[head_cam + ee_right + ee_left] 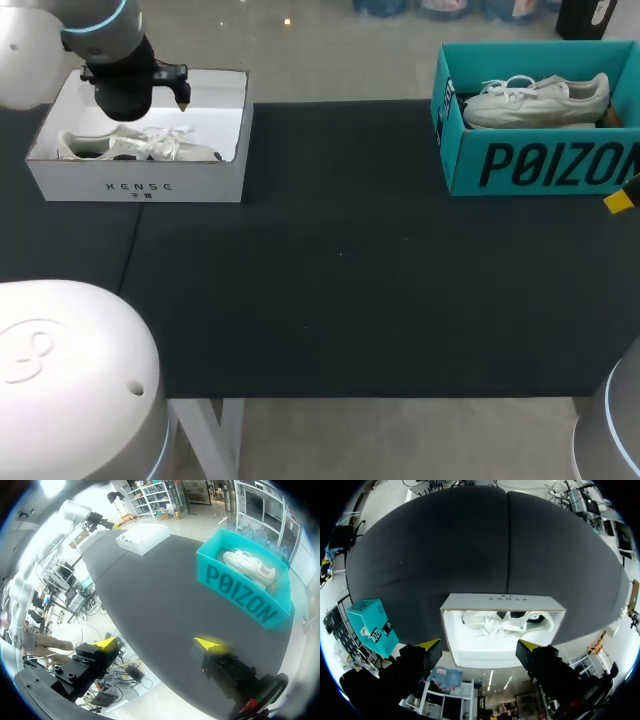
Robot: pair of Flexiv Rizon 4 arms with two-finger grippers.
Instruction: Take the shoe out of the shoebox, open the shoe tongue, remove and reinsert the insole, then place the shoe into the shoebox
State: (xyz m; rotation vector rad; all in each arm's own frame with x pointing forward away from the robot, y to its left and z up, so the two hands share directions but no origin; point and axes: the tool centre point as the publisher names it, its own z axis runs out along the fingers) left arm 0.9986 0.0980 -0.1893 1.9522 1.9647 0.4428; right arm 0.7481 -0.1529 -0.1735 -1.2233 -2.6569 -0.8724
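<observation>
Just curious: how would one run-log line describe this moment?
left jaws: open above white box | right jaws: open near teal box | white-box shoe: inside | teal-box shoe: inside | held: nothing

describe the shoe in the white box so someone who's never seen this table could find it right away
On the black table, look to the far left corner, where a white shoebox sits below the left gripper. The white lace-up shoe lies inside it. The only other shoe is in the teal shoebox at the far right.
</observation>
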